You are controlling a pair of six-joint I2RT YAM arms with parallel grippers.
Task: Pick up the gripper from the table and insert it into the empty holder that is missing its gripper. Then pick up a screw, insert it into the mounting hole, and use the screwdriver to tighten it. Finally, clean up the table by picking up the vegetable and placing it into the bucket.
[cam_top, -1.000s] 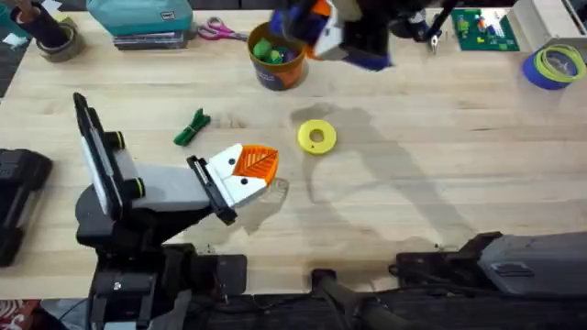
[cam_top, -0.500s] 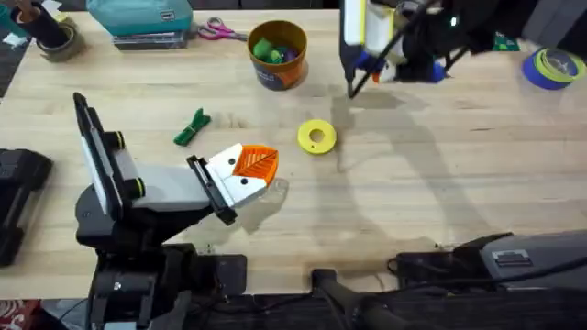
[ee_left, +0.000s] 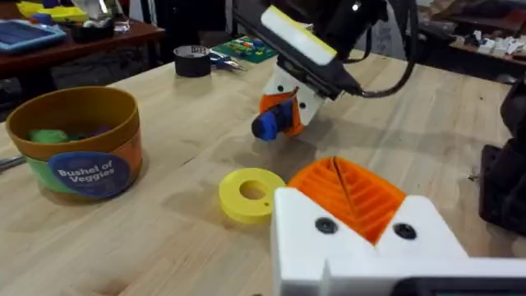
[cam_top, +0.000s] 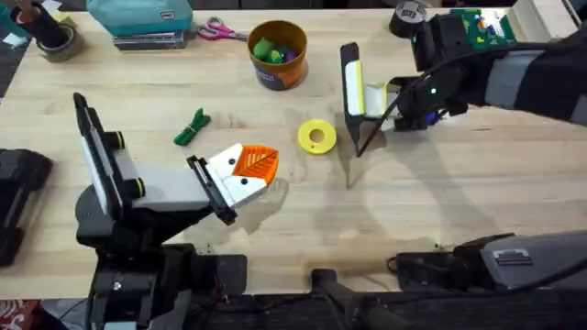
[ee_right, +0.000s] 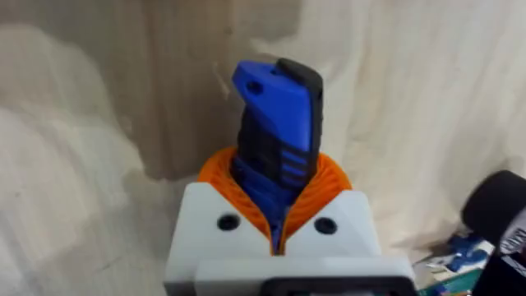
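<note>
One blue, black-ribbed screwdriver (ee_right: 278, 123)

Right tool (ee_right: 277, 226) clamped, left tool (cam_top: 246, 174) low

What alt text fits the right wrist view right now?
The right end effector, white with orange ribbed pads, is shut on a blue and black pen-shaped screwdriver that stands up between them. Pale wooden table lies behind.
</note>
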